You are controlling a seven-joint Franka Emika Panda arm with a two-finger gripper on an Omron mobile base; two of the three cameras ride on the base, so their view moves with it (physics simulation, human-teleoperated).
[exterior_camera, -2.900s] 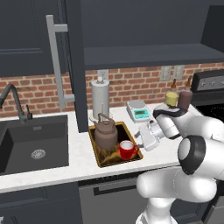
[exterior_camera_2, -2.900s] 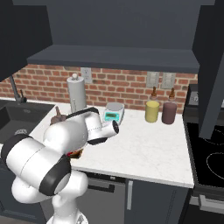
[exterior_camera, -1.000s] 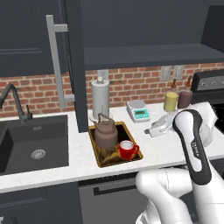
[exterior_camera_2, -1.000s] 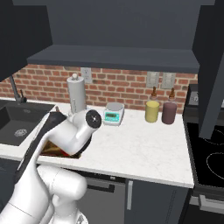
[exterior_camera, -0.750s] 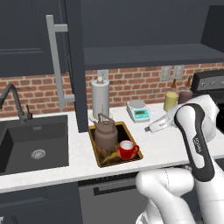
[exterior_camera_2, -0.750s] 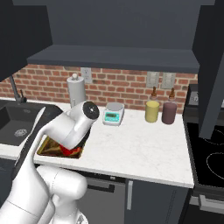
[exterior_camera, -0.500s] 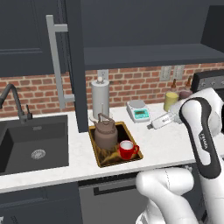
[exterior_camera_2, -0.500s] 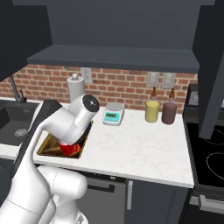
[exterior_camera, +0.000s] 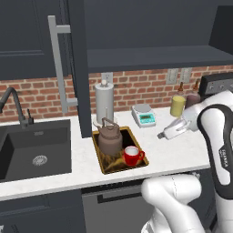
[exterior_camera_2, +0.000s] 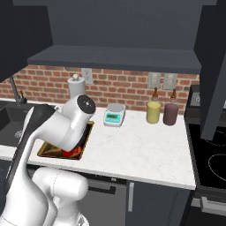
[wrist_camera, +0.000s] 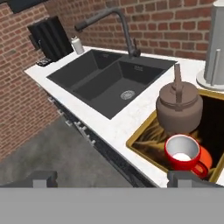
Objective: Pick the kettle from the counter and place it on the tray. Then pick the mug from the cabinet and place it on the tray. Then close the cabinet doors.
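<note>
The brownish-grey kettle [exterior_camera: 109,140] and the red mug [exterior_camera: 132,155] both stand on the dark, gold-rimmed tray [exterior_camera: 97,150] on the white counter [exterior_camera: 182,152]. The hand view looks down on the kettle [wrist_camera: 179,107], the mug [wrist_camera: 183,153] and the tray [wrist_camera: 142,136]. My gripper [exterior_camera: 160,135] hovers above the counter to the right of the tray, pointing toward it. Its fingertips [wrist_camera: 43,177] stand wide apart with nothing between them, so my gripper [wrist_camera: 116,179] is open. The upper cabinet [exterior_camera: 154,57] is open, with one cabinet door [exterior_camera: 75,68] swung out above the tray and another [exterior_camera_2: 214,66] at the right.
A dark sink [exterior_camera: 36,145] with a faucet [exterior_camera: 16,102] lies left of the tray. A silver-white cylinder [exterior_camera: 103,102] stands behind the tray. A scale [exterior_camera: 143,114] and two bottles [exterior_camera: 177,105] sit at the back wall. A stove [exterior_camera_2: 212,154] borders the counter's right end.
My arm's elbow has swung up and to the right, and the hand has drawn slightly right, away from the tray. Kettle and mug have stayed on the tray.
</note>
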